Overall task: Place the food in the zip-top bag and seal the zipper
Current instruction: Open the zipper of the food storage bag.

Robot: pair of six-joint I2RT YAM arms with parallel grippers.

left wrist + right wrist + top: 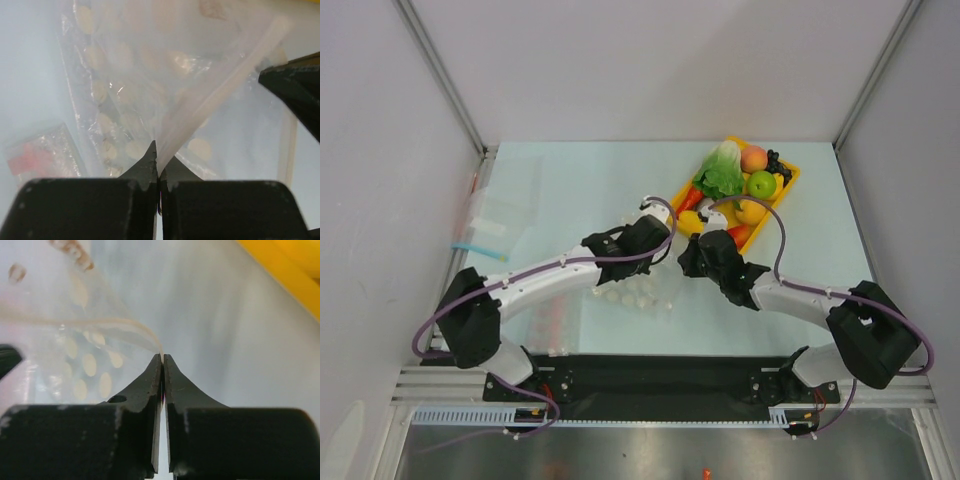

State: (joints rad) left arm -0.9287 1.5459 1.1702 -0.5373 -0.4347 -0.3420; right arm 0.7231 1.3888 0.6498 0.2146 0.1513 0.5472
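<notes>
The clear zip-top bag with whitish dots hangs between both grippers near the table's middle. My left gripper is shut on its mouth edge; in the left wrist view the pale zipper strip runs up from the jaws toward the right gripper's fingers. My right gripper is shut on the other end of the strip, as the right wrist view shows. The food lies in the yellow tray: lettuce, peach, green apple, yellow fruit.
A flat clear bag with a blue strip lies at the far left. A clear bag with red bits lies near the left arm, also in the left wrist view. White walls close the table's sides and back.
</notes>
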